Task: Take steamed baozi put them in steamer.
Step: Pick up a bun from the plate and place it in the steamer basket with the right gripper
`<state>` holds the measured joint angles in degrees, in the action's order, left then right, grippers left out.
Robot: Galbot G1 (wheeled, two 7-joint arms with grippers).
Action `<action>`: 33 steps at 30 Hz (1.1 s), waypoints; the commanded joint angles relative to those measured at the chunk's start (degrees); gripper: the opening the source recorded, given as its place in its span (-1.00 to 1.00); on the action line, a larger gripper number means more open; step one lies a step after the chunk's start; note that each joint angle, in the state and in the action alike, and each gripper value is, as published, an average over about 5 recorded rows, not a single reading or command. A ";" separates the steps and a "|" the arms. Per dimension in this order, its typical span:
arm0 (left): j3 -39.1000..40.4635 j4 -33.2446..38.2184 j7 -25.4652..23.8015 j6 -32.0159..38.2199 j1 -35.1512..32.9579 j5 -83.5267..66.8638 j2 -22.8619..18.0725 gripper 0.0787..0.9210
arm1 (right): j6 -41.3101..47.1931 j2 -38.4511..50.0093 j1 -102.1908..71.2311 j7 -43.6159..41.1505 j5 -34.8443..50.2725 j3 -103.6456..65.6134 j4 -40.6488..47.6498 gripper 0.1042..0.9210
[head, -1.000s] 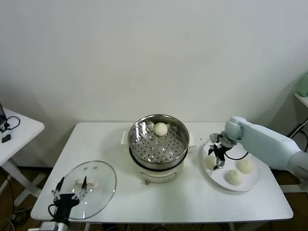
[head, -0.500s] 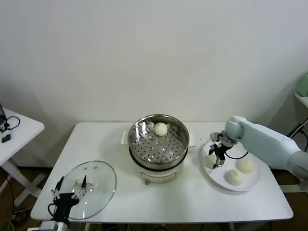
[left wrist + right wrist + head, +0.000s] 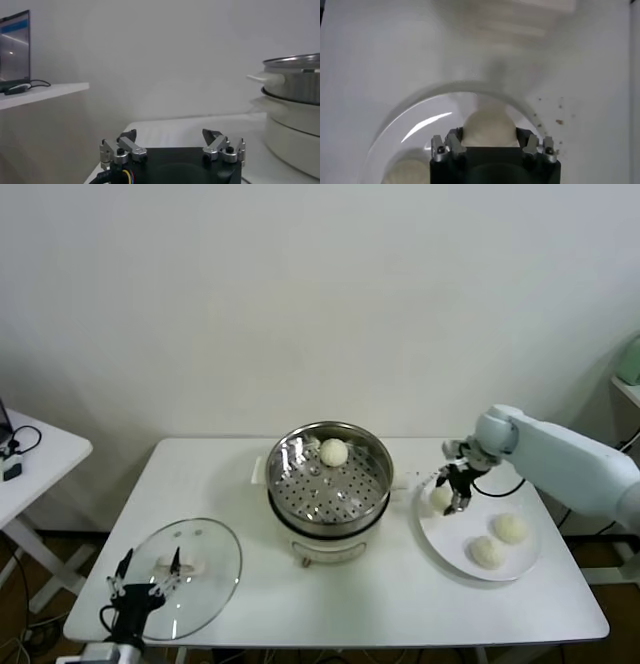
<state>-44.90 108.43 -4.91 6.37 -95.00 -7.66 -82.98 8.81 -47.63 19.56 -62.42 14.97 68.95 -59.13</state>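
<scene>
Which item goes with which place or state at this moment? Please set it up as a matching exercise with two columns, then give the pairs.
Items
1. right gripper
2. left gripper
3. glass lid
4. baozi in the steamer

Places or states
A. lying flat on the table, left of the steamer
B. at the back of the perforated basket
C. shut on a baozi over the plate
D. open, parked at the near left

Pairs: 1-C, 2-D, 3-A, 4-B

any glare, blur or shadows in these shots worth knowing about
Head view: sharp, evenly lit; the shiny round steel steamer basket mirrors light on its inner wall, and the round glass lid looks faintly hazy. Right wrist view: the flat white plate carries a bright glare streak, the tabletop beyond is soft, and the cream dough bun sits between the right gripper fingers. Left wrist view: dim, with a soft background.
</scene>
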 commanded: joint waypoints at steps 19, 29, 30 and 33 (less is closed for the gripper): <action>1.71 2.21 0.01 -0.04 -0.31 0.18 0.60 0.77 | 7.10 -18.89 22.68 5.54 31.95 15.06 -6.69 0.47; 0.74 3.09 0.68 -1.16 -0.56 -0.60 1.17 0.77 | 6.52 -32.10 12.56 6.16 27.96 11.75 4.67 0.47; 0.64 3.11 0.76 -1.22 -0.63 -0.70 1.25 0.77 | 6.39 -32.69 12.13 6.08 27.60 11.84 5.37 0.47; 0.52 3.36 0.88 -1.39 -1.02 -1.22 1.44 0.77 | 6.06 -33.56 11.12 5.86 26.60 12.30 6.73 0.47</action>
<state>-44.22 111.35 -4.12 5.28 -95.79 -8.29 -81.63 14.55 -72.01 35.64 -57.25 42.02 81.75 -58.68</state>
